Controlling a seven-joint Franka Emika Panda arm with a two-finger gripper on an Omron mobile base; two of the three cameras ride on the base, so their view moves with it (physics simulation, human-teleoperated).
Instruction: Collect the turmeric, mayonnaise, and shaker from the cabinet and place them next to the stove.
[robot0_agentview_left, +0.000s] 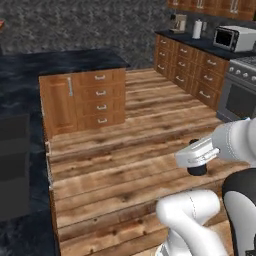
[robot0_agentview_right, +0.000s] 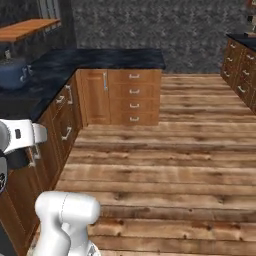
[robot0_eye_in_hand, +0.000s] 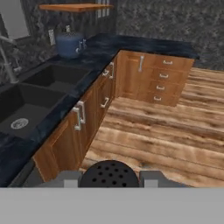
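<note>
Nearest you, the small dark perforated-top shaker (robot0_eye_in_hand: 109, 174) sits pinched in the end effector (robot0_eye_in_hand: 109, 177), carried above the plank floor (robot0_eye_in_hand: 166, 135). Your grey steel stove (robot0_agentview_left: 242, 87) is well apart; a jolt while driving could loosen the shaker.

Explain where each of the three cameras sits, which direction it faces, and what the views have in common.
Left base view: behind the arm's left, facing the wood floor and stove; white arm at lower right.
Right base view: behind the arm's right, facing the island drawers and counter; arm at lower left.
Hand view: on the hand, facing the sink, pot and cabinet; the jaws are shut on the shaker.
Shared: all show the island drawers and floor.
</note>
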